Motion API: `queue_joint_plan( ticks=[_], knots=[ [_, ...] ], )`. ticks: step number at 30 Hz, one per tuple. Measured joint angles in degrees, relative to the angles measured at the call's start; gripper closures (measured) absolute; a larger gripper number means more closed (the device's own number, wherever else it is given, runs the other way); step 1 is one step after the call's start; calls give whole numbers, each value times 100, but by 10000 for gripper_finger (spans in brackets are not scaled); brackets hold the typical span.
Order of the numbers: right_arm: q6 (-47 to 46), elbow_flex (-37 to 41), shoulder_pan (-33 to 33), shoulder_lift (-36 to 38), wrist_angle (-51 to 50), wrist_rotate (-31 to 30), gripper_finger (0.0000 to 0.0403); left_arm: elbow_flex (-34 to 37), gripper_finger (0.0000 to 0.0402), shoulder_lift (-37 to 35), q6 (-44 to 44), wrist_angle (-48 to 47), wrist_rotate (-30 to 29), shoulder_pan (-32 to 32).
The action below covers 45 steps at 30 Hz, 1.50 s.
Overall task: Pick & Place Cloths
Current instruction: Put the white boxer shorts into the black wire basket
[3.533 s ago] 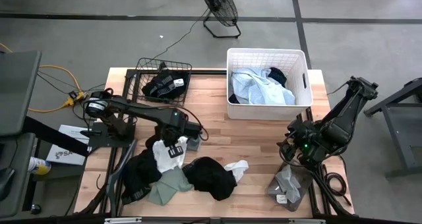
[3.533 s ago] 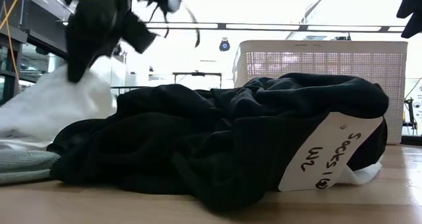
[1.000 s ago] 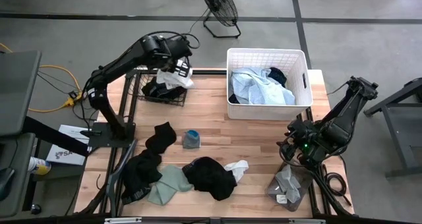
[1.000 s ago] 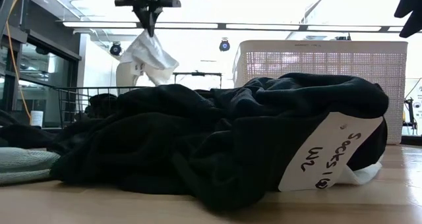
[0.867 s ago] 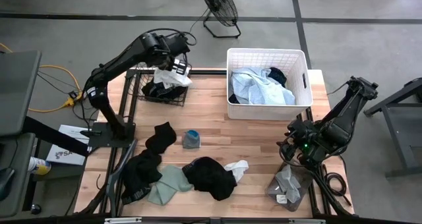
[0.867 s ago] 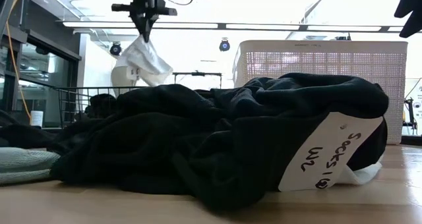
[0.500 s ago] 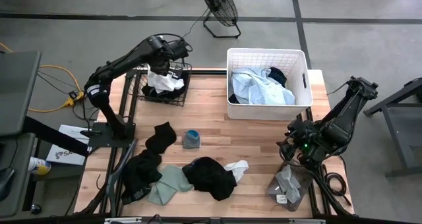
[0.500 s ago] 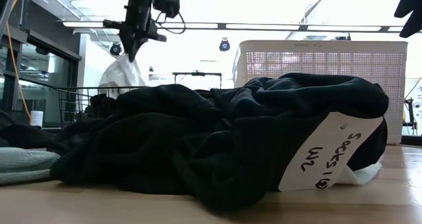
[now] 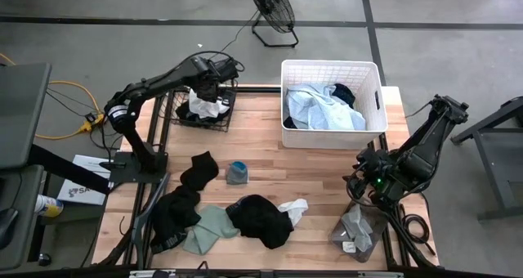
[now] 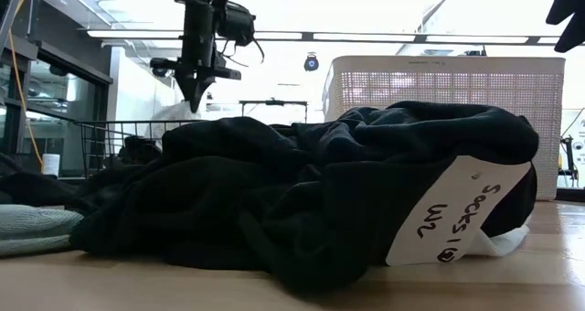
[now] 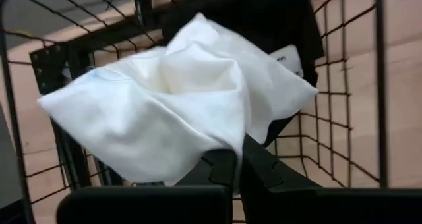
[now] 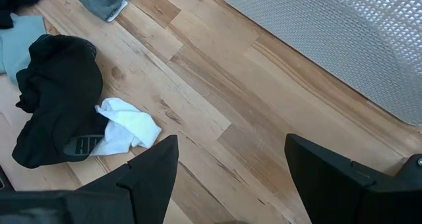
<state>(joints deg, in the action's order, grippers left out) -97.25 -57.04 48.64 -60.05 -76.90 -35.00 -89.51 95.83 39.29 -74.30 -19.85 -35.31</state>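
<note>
white cloth (image 11: 178, 99) in black wire basket (image 9: 181, 106); pale blue shirt (image 9: 315, 106) in white laundry basket (image 9: 331, 66); black garment (image 9: 261, 221), sage green cloth (image 9: 208, 230), light wood table (image 9: 310, 172).

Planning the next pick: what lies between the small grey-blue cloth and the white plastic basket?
Only bare wooden tabletop between small grey-blue cloth and white plastic basket, per the high view.

Left arm (image 9: 155, 86): dark slim links, a round silver joint cap, black cable loops near its wrist.
Right arm (image 9: 417, 151): dark jointed links, small green light, black cables.
</note>
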Motion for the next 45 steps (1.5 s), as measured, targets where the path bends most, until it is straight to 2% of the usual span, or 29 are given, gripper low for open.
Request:
queue_joint_plan(
  ticks=[14, 21, 24, 29, 36, 40, 45],
  knots=[
    [-52, 0, -2, 0, 0, 2, 133, 1318, 401, 0, -144, 1359, 1061, -693],
    [-183, 0, 0, 0, 0, 12, 133, 1700, 401, 0, -358, 1691, 1379, -975],
    [-194, 0, -1, 0, 0, 34, 133, 1696, 385, 0, -464, 1687, 1443, -975],
    [-214, 0, -2, 0, 0, 37, 133, 1332, 308, 2, -866, 1430, 1518, -961],
    [-214, 0, -2, 0, 0, 32, 133, 336, 189, -2, -953, 611, 1800, -927],
    [-214, 0, 0, 0, 0, 30, 133, -254, 160, -4, -950, 119, 1690, -929],
    [-214, 0, -1, 0, 0, 21, 133, -902, 156, -9, -987, -350, 1281, -929]
  ],
)
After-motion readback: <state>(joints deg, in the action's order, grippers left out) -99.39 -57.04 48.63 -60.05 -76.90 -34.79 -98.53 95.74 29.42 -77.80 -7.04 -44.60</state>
